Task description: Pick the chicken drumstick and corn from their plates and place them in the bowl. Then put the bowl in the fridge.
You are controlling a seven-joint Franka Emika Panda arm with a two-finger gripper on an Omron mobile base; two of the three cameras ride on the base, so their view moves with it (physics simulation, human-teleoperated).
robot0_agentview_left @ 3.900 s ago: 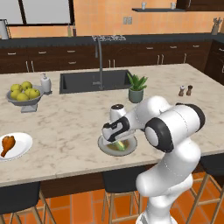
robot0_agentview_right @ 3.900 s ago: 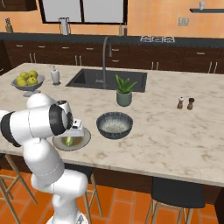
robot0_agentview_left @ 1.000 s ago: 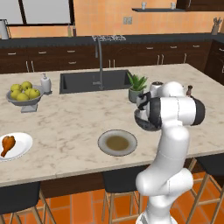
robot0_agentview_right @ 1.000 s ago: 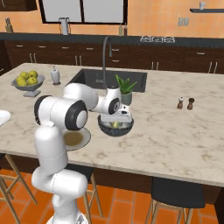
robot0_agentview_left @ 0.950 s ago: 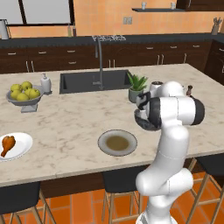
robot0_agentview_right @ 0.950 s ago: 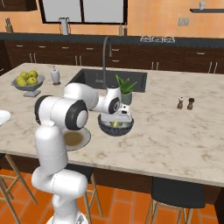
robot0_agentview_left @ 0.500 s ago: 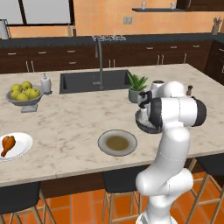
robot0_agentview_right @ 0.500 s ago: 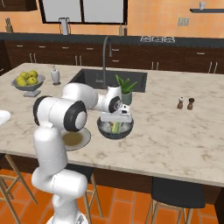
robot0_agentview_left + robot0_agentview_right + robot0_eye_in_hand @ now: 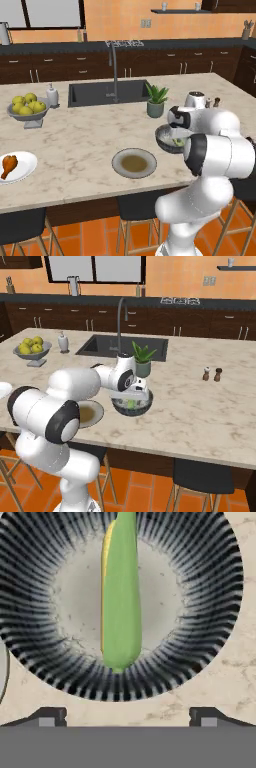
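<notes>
the corn (image 9: 120,597) lies inside the bowl (image 9: 210,637), its green husk facing up with a strip of yellow kernels along one side, stretching from the bowl's pale floor up over the ribbed wall at the top of the hand view. it rests free, apart from the gripper (image 9: 128,714), whose two dark fingertips (image 9: 47,714) stand wide apart at the bottom of that view, one on each side, with nothing between them; the jaws are spread and hold nothing. in the right base view the gripper (image 9: 131,392) hangs just above the bowl (image 9: 145,406), with a bit of green corn (image 9: 130,403) showing under it. in the left base view the bowl (image 9: 162,140) sits half hidden behind the arm, on the marble counter (image 9: 90,130).

just beside the bowl is the grey-rimmed plate (image 9: 134,163) with a brownish centre, bare of food. well apart, at the counter's left edge, the chicken drumstick (image 9: 8,165) lies on the white plate (image 9: 25,167). farther out are a footed bowl of yellow-green fruit, a soap bottle (image 9: 52,95), the dark sink (image 9: 107,92) with its tall tap, a potted plant (image 9: 156,100) near the bowl, and salt and pepper shakers (image 9: 212,374) off to the right.
</notes>
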